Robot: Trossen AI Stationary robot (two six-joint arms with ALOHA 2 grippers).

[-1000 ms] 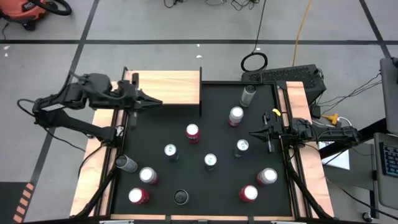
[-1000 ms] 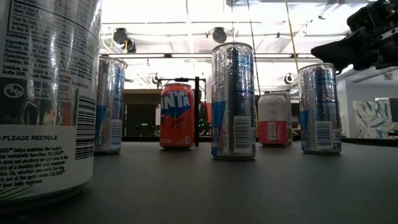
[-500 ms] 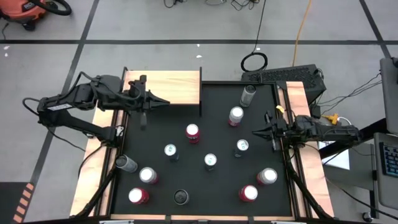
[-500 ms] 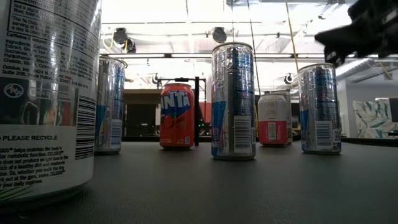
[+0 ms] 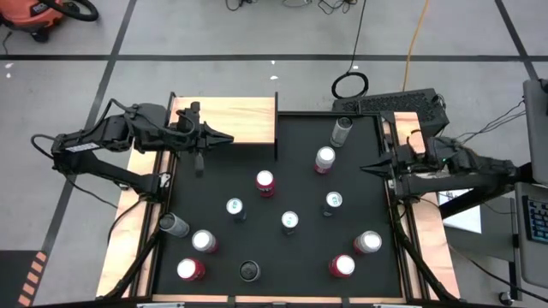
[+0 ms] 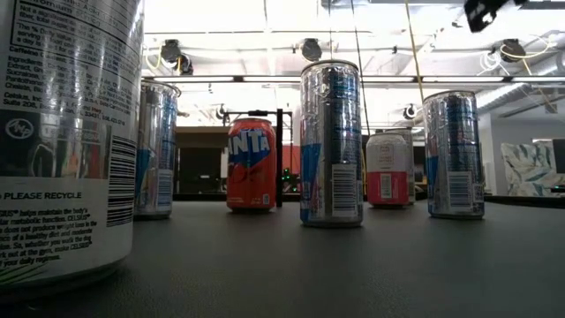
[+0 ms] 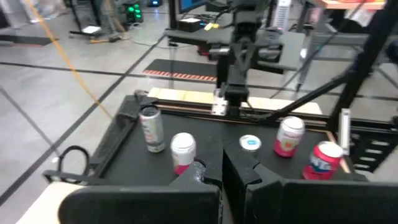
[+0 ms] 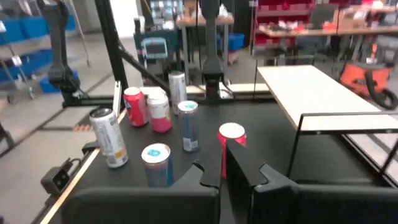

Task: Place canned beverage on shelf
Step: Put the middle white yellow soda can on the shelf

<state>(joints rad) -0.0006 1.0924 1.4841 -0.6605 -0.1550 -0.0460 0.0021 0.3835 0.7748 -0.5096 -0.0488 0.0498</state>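
Note:
The pale wood shelf stands on thin black supports at the far left of the black mat; it also shows in the right wrist view. Several cans stand on the mat, among them a red-topped can, a silver can and an orange can. My left gripper is shut and empty, hovering over the shelf's near edge. My right gripper is shut and empty, raised near the mat's right edge, to the right of the silver can; only its tip shows in the low view.
More cans stand along the near side of the mat, and one is at the far right. A big can fills the low view's left. A black post marks the shelf's right end. Wooden rails border the mat.
My right gripper has gone up and toward the table's far and right edges, rising almost out of the low view. My left gripper moved a little toward the table's right along the shelf's near edge, then held still. No can has moved.

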